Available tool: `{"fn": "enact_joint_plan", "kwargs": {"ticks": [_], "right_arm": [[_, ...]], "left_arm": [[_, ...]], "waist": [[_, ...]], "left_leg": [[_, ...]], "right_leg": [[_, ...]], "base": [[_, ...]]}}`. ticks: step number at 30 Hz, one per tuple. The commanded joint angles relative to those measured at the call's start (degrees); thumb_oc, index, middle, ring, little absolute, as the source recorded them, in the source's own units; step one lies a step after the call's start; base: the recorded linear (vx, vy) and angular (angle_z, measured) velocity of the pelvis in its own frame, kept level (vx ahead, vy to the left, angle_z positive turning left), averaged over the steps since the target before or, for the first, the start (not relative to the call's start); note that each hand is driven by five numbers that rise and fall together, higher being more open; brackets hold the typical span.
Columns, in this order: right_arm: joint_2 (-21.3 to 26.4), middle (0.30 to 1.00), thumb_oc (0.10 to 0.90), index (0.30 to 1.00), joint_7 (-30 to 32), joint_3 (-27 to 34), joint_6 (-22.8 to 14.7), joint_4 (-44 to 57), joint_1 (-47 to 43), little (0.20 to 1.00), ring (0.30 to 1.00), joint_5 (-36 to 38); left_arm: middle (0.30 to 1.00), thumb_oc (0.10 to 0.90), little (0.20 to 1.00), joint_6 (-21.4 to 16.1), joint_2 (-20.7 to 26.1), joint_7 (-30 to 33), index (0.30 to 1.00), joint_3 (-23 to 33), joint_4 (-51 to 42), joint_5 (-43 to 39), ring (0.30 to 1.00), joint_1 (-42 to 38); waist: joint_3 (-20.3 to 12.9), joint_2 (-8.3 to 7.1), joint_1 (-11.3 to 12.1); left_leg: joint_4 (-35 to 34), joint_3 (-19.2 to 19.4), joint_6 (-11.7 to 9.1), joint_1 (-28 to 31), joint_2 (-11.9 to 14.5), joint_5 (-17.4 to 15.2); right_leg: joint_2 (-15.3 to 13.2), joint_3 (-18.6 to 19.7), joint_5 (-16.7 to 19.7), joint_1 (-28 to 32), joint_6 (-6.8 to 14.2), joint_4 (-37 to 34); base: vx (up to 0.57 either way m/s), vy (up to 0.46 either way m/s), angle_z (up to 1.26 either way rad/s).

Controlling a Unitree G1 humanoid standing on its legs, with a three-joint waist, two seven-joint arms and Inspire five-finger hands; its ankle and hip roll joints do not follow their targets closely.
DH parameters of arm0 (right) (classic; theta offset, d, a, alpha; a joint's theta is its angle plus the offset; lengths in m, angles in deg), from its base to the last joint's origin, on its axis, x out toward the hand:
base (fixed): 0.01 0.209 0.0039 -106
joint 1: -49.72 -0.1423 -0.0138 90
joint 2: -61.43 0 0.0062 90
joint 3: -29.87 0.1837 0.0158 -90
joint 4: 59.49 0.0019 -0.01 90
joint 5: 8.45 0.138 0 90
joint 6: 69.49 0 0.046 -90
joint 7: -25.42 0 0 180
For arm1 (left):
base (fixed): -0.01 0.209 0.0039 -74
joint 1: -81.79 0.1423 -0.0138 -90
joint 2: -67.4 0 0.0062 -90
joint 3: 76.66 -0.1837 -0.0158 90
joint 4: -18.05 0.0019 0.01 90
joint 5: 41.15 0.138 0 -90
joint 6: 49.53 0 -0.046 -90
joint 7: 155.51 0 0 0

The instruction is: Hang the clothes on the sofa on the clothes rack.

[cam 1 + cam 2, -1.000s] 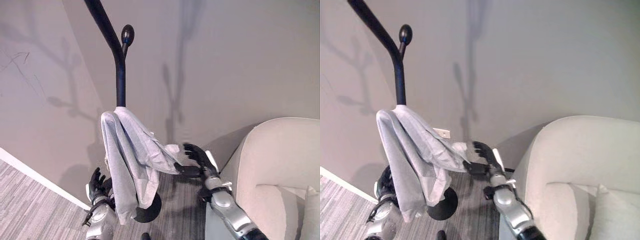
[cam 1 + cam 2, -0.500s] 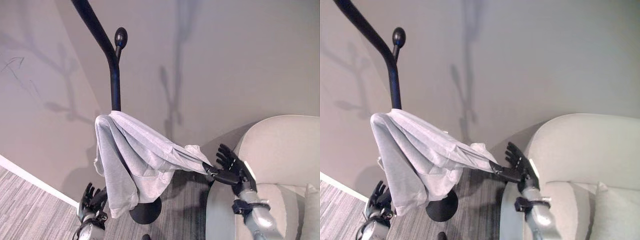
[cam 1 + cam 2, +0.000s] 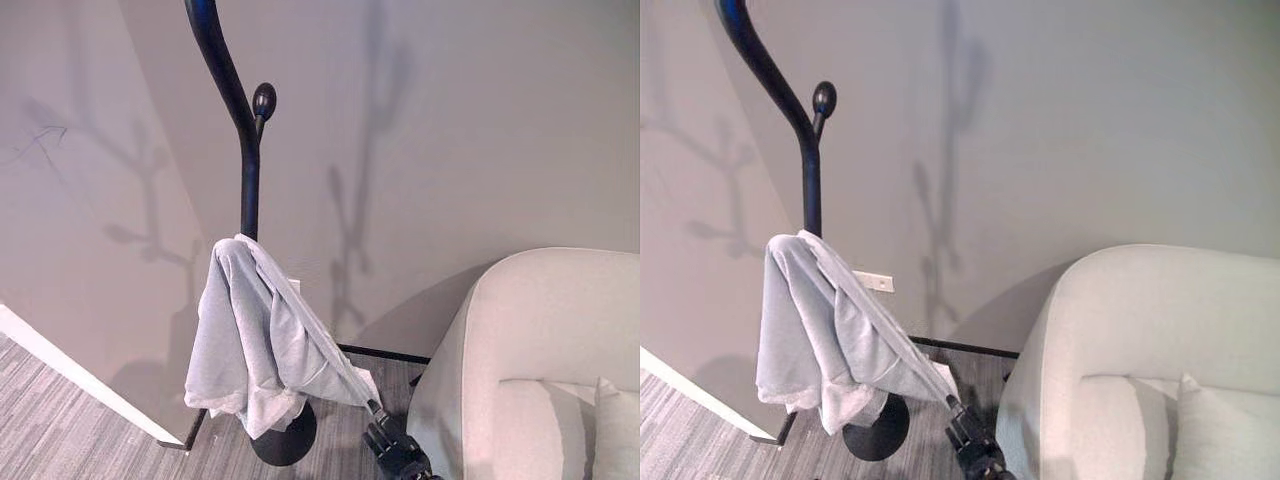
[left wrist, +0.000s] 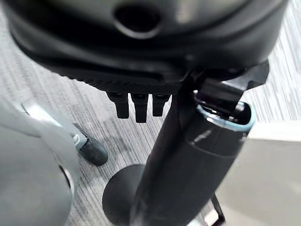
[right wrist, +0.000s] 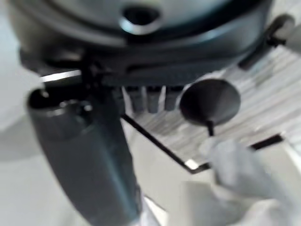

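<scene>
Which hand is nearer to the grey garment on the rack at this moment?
Right. The right hand is at the stretched lower corner of the grey garment, beside the sofa. The left hand hangs low over the floor near the rack's base, apart from the cloth.

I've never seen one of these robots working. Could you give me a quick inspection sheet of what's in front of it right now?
Surface: grey striped carpet floor, with a white skirting board along the wall.
Job's things: light grey garment draped over the black clothes rack; one corner stretches down towards the right robot hand.
Clutter: nothing seen.
Robot hands: the right robot hand is low beside the rack's round base, at the garment's corner; whether it grips the cloth cannot be told. Left robot hand: fingers straight, holding nothing.
Cables: nothing seen.
Surroundings: cream sofa with cushions on the right, plain beige walls behind.
</scene>
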Motion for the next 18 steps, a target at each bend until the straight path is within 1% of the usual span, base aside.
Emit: {"fn": "enact_joint_plan", "kwargs": {"ticks": [1, 2, 4, 6, 8, 10, 11, 12, 14, 16, 18], "right_arm": [[1.1, 0.900, 0.800, 0.900, 1.7, 4.8, 1.3, -2.3, -0.2, 0.900, 0.900, 7.4], [1.1, 0.900, 0.800, 0.900, 1.6, 5.7, 1.6, -4.0, -1.2, 0.900, 0.900, 8.0], [1.7, 0.900, 0.800, 0.900, 1.0, 4.8, 2.2, -4.8, -1.8, 0.900, 0.900, 6.7], [2.2, 0.900, 0.800, 0.900, 0.7, 2.7, 1.6, -1.9, -1.6, 0.900, 0.900, 4.3], [3.7, 0.900, 0.800, 0.900, 0.4, -0.9, 0.0, 3.6, -0.8, 0.900, 0.900, -1.2], [6.7, 0.900, 0.800, 0.900, -0.3, -5.9, -2.4, 18.2, 1.8, 0.900, 0.900, -7.6], [9.3, 0.900, 0.800, 0.900, -0.9, -7.6, -3.3, 27.3, 4.3, 0.900, 0.900, -10.4], [11.5, 0.900, 0.800, 0.900, -1.3, -8.0, -4.2, 34.8, 6.0, 0.900, 0.900, -11.6], [15.5, 0.900, 0.800, 0.900, -2.3, -7.4, -6.1, 46.5, 8.5, 0.900, 0.900, -13.8], [18.2, 0.900, 0.800, 0.900, -2.4, -5.7, -7.3, 52.5, 9.2, 0.900, 0.900, -16.1], [21.4, 0.900, 0.800, 0.900, -2.8, -4.5, -7.7, 60.2, 10.0, 0.900, 0.900, -19.0]], "left_arm": [[0.900, 0.800, 0.900, 0.2, -1.0, -2.5, 0.900, -1.7, 0.2, 4.6, 0.900, -4.2], [0.900, 0.800, 0.900, 0.2, -1.0, -2.5, 0.900, -3.0, 0.0, 5.6, 0.900, -4.6], [0.900, 0.800, 0.900, 0.2, -0.6, -3.1, 0.900, -4.4, -0.4, 7.2, 0.900, -5.0], [0.900, 0.800, 0.900, 0.2, -0.2, -3.2, 0.900, -4.7, -0.9, 7.7, 0.900, -5.0], [0.900, 0.800, 0.900, 0.0, 0.2, -3.2, 0.900, -4.3, -1.2, 7.8, 0.900, -4.9], [0.900, 0.800, 0.900, 0.0, 0.7, -3.0, 0.900, -3.1, -1.4, 7.9, 0.900, -4.4], [0.900, 0.800, 0.900, 0.1, 0.9, -3.0, 0.900, -1.9, -1.4, 8.2, 0.900, -3.9], [0.900, 0.800, 0.900, 0.1, 1.1, -3.0, 0.900, -0.9, -1.2, 8.4, 0.900, -3.6], [0.900, 0.800, 0.900, 0.0, 1.2, -2.9, 0.900, 0.8, -0.6, 8.8, 0.900, -3.2], [0.900, 0.800, 0.900, 0.0, 1.2, -3.1, 0.900, 2.0, -0.5, 9.5, 0.900, -3.0], [0.900, 0.800, 0.900, -0.1, 1.2, -3.2, 0.900, 3.0, -0.8, 10.2, 0.900, -3.0]], "waist": [[0.5, 0.90, 0.9], [0.6, 1.00, 0.9], [0.7, 0.97, 1.0], [0.8, 0.82, 1.0], [0.9, 0.61, 1.0], [1.1, 0.43, 0.7], [1.3, 0.29, 0.3], [1.2, 0.31, 0.0], [1.1, 0.34, -0.6], [1.0, 0.38, -1.0], [1.0, 0.38, -1.3]], "left_leg": [[0.6, -1.4, -3.5, 0.7, 3.2, -4.0], [0.6, -1.6, -3.5, 0.8, 3.2, -4.0], [0.6, -1.7, -3.5, 0.6, 3.3, -3.8], [0.6, -1.7, -3.6, 0.4, 3.3, -3.7], [0.6, -1.7, -3.6, 0.3, 3.4, -3.6], [0.6, -1.6, -3.7, 0.0, 3.6, -3.5], [0.6, -1.5, -3.7, 0.2, 3.5, -3.6], [0.6, -1.4, -3.7, -0.1, 3.6, -3.5], [0.6, -1.1, -3.7, -0.1, 3.7, -3.6], [0.6, -0.9, -3.6, 0.0, 3.6, -3.7], [0.6, -0.7, -3.5, 0.0, 3.6, -3.7]], "right_leg": [[-1.6, 0.5, 9.4, 0.5, 3.6, 0.6], [-1.5, 0.4, 9.2, 0.5, 3.6, 0.6], [-1.5, 0.2, 9.3, 0.5, 3.6, 0.7], [-1.4, 0.1, 9.3, 0.3, 3.6, 0.7], [-1.4, 0.2, 9.6, 0.2, 3.6, 0.7], [-1.4, 0.3, 10.0, -0.2, 3.7, 0.9], [-1.6, 0.3, 10.0, -0.3, 3.7, 1.0], [-1.5, 0.5, 10.3, -0.7, 3.7, 1.0], [-1.7, 0.6, 10.7, -0.8, 3.8, 1.1], [-1.9, 0.8, 11.0, -0.9, 3.9, 1.1], [-2.1, 1.0, 11.4, -1.1, 4.1, 1.1]], "base": [[0.02, 0.006, 0.04], [0.00, 0.000, 0.00], [0.00, 0.000, 0.00], [0.00, 0.000, 0.00], [0.00, 0.000, 0.00], [0.00, 0.000, 0.00], [0.00, 0.000, 0.00], [0.00, 0.000, 0.00], [0.00, 0.000, 0.00], [0.01, 0.002, -0.04], [0.01, 0.001, -0.05]]}}
